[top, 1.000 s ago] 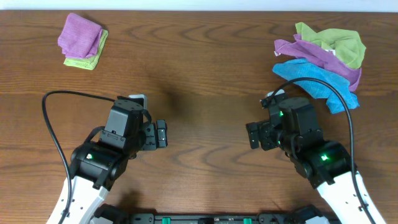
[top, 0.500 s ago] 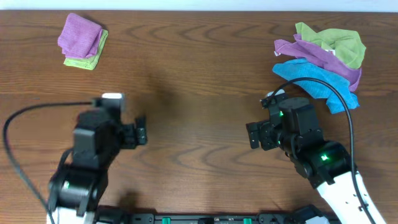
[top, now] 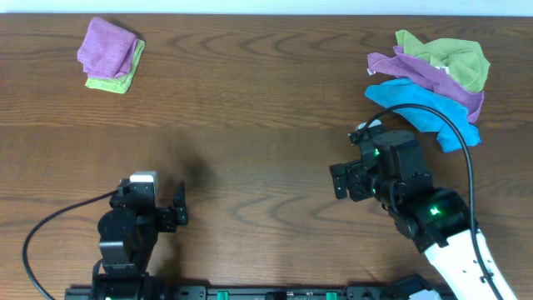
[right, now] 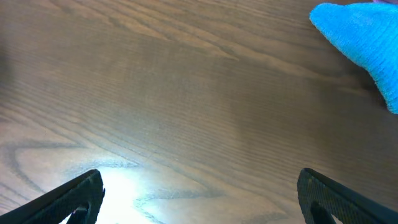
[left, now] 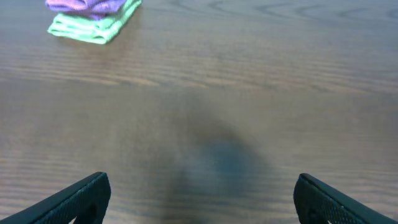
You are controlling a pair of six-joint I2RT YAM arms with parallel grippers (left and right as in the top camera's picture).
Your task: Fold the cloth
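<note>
Blue cloth (top: 420, 112) — crumpled, unfolded, at the far right of the surface (top: 266, 100), partly under a purple cloth (top: 433, 79) and a green cloth (top: 450, 52); it lies near the right claw (top: 337, 182) without touching it, and well apart from the left claw (top: 181, 208). Both claws — fingers spread wide, nothing between them. The right wrist view shows only a corner of the blue cloth, cut off by the frame; the left wrist view crops the folded purple-and-green stack (left: 93, 14) at its top edge.
</note>
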